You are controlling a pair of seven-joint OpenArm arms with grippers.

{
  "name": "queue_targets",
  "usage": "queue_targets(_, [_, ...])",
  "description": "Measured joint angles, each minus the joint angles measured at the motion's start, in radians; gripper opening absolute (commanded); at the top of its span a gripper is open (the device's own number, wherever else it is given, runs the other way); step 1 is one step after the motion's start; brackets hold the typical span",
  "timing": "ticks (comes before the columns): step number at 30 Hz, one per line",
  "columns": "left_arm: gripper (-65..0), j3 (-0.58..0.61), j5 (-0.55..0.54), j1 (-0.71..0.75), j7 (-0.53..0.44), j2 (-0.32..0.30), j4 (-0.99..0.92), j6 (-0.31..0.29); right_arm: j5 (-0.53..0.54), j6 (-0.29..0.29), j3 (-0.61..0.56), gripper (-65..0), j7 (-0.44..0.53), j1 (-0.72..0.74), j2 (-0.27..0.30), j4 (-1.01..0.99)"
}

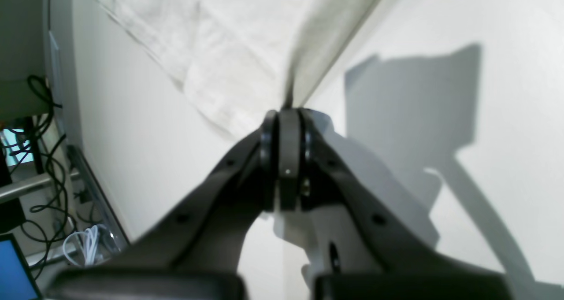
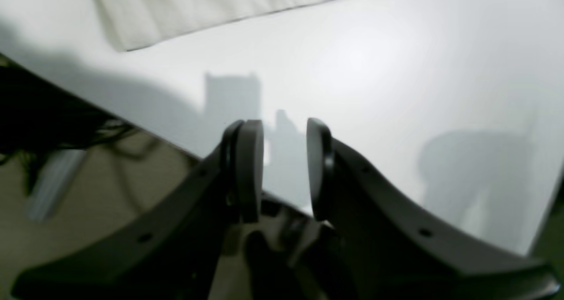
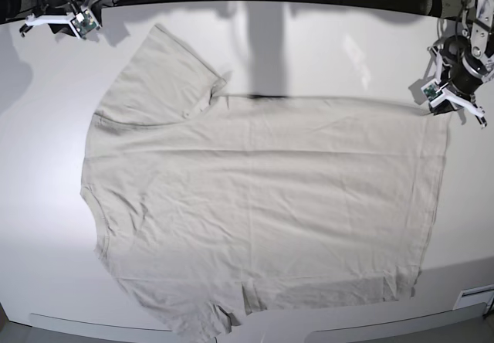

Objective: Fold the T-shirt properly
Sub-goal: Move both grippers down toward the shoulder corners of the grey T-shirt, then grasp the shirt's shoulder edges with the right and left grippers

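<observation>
White table (image 3: 324,42), a pale beige T-shirt (image 3: 262,204) spread flat across most of its top

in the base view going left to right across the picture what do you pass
right gripper at the top left corner → T-shirt spread flat over the white table → left gripper, shut on the shirt's upper right corner.

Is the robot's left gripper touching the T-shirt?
Touching. In the left wrist view the left gripper is shut on a pinched corner of the T-shirt, and the cloth rises straight out from between its closed fingertips.
</observation>
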Motion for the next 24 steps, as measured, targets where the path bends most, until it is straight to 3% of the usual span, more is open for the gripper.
queue_targets(6, [-65.0,0.0,-0.045,0.001,0.034,0.004,0.003,0.0,-0.194,0.013,0.0,-45.5,0.03,0.002,0.004,0.001])
queue_targets(10, [-65.0,-0.002,-0.085,0.003,0.039,0.004,0.002,-0.001,-0.283,0.069,-0.01,-35.0,0.037,0.017,0.072,0.001])
queue_targets(15, [-65.0,-0.004,-0.109,0.003,0.053,0.006,0.002,-0.001,-0.344,0.104,-0.054,-34.9,0.104,0.075,0.122,-0.003])
queue_targets(19, [-65.0,-0.004,-0.113,0.003,0.054,0.007,0.002,-0.001,-0.407,0.117,-0.166,-34.9,0.18,0.187,0.122,-0.098])
queue_targets(24, [-65.0,-0.004,-0.115,0.003,0.069,0.009,0.003,-0.001,-0.557,0.11,-0.372,-34.9,0.16,0.364,0.106,-0.287])
